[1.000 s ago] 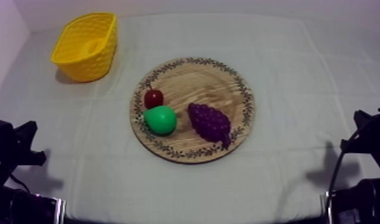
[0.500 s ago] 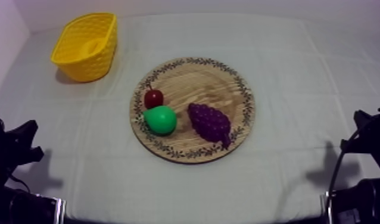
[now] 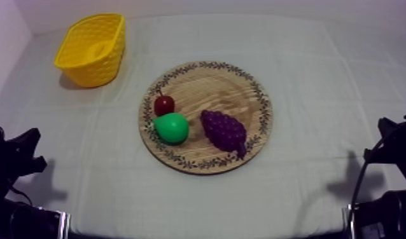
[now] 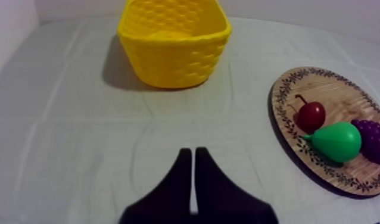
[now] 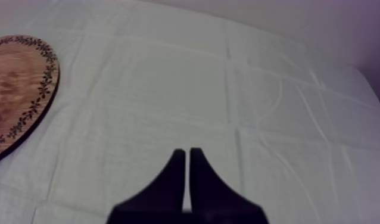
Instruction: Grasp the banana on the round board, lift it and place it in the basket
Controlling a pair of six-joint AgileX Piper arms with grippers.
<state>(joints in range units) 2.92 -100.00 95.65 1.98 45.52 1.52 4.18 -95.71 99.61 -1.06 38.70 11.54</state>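
At the upper left of the top view, a woven yellow basket point(image 3: 91, 49) is seen; a smooth curve inside is perhaps the banana point(image 3: 102, 48). At centre, a small red fruit point(image 3: 164, 105), a pear point(image 3: 172, 128) and knobbly grapes point(image 3: 223, 130) are held on the round wooden board point(image 3: 212, 89). The left gripper point(image 4: 193, 152) and right gripper point(image 5: 187, 152) are closed into empty wedges.

Desk point(image 3: 320, 191): one, covered edge to edge by a grey-white cloth point(image 3: 333, 82) creased in a grid of fold lines.
Wall point(image 3: 244, 6): pale and plain, along the desk's far edge.
Side wall point(image 3: 3, 38): pale, meeting the first at the far left corner.
Light: soft and even, casting faint shadows on the cloth.
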